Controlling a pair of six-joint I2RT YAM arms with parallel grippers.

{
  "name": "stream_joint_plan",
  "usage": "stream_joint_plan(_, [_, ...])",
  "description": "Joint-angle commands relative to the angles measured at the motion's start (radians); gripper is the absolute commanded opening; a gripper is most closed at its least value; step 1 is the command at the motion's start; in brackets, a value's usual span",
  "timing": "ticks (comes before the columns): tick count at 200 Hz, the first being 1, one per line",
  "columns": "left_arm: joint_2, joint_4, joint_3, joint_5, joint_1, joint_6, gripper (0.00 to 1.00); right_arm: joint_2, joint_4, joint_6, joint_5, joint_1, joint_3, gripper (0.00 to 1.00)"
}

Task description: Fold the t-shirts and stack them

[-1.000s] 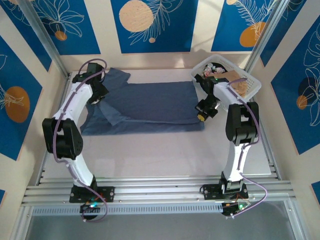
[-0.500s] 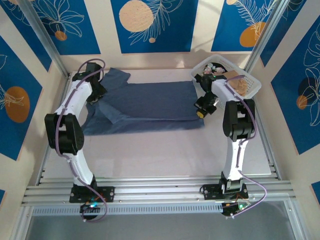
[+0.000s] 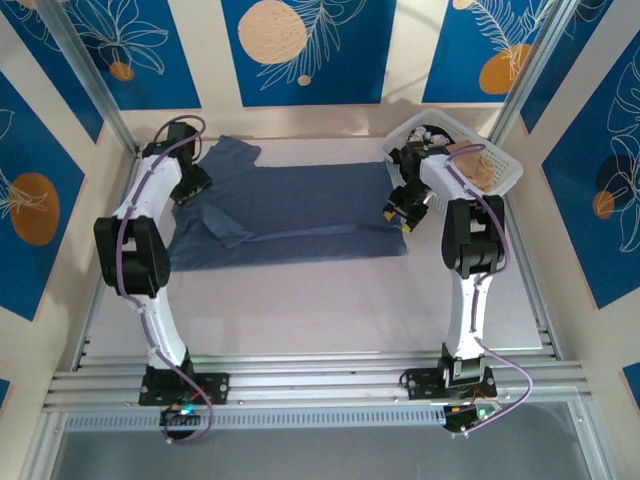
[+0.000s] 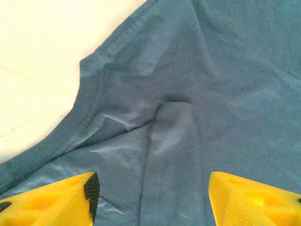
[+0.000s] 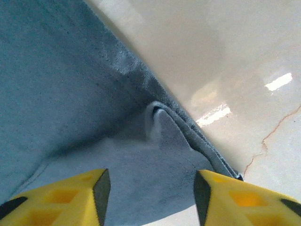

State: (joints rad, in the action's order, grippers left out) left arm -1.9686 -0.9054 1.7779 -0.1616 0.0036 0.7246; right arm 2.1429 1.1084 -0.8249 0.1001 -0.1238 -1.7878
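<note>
The slate-blue t-shirt lay spread on the far half of the table. Its long axis ran from the left edge toward the right edge. The sleeve end pointed at the far left corner, and the hem end stopped just short of the white basket in the far right corner. One sleeve was turned in over the body, and a lower layer of cloth showed along the shirt's near edge.

The left gripper hung over the sleeve end, released. In the left wrist view its yellow fingers stood wide apart above a small pucker beside a curved stitched edge. The right gripper was at the hem end, also spread and grasping nothing. In the right wrist view its fingers straddled a curled-up hem corner where cloth met bare table.

The step looked like taking hold of both ends for a fold. To do it well, each gripper would likely need to:

- come down square over its raised wrinkle and pinch through every layer, not just the top one;
- close at about the same moment as the other;
- lift level with the other, so the shirt stayed taut along its length.

A one-sided pull could drag the turned-in sleeve open or skew the hem toward the basket.
</note>
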Motion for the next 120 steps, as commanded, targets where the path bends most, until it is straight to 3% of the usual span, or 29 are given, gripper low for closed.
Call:
stream_joint_plan(1, [0.137, -0.028, -0.088, 0.044, 0.039, -0.027, 0.63, -0.143, -0.014, 0.016, 0.001, 0.016, 0.056, 0.56])
stream_joint_plan(27, [0.296, 0.022, -0.36, 0.159, 0.111, 0.017, 0.52, -0.27, -0.058, 0.014, -0.011, 0.014, 0.226, 0.57])
stream_joint_plan(51, [0.362, 0.102, -0.55, 0.265, 0.176, 0.053, 0.32, -0.35, -0.142, 0.023, -0.025, -0.001, 0.381, 0.44])
stream_joint_plan(78, [0.32, 0.18, -0.602, 0.334, 0.188, 0.089, 0.22, -0.345, -0.233, 0.048, -0.056, -0.026, 0.46, 0.26])
stream_joint_plan(120, [0.194, 0.273, -0.627, 0.356, 0.18, 0.182, 0.14, -0.245, -0.268, 0.024, -0.032, -0.092, 0.427, 0.22])
